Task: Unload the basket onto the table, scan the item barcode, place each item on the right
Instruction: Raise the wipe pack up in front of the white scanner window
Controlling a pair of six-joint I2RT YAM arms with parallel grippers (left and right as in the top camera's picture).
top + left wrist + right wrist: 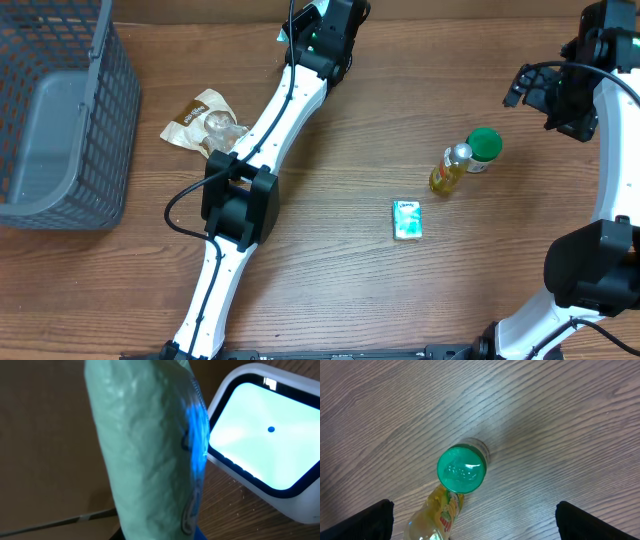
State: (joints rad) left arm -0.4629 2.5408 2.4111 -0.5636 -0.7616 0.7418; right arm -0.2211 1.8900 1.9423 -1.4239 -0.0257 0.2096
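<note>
Presenting the barcode well means holding the pale green packet (150,455) steady and square to the lit scanner window (260,440), rotating it slowly if no read comes. The left hand (318,30) is closed on the packet at the far edge of the surface (400,130); the packet projects ahead of the hand, just beside the window. The right hand (480,520) hangs open over a green-capped jar (461,470), far right.

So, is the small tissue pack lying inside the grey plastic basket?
No, the tissue pack lies on the wooden table, well right of the plastic basket.
</note>
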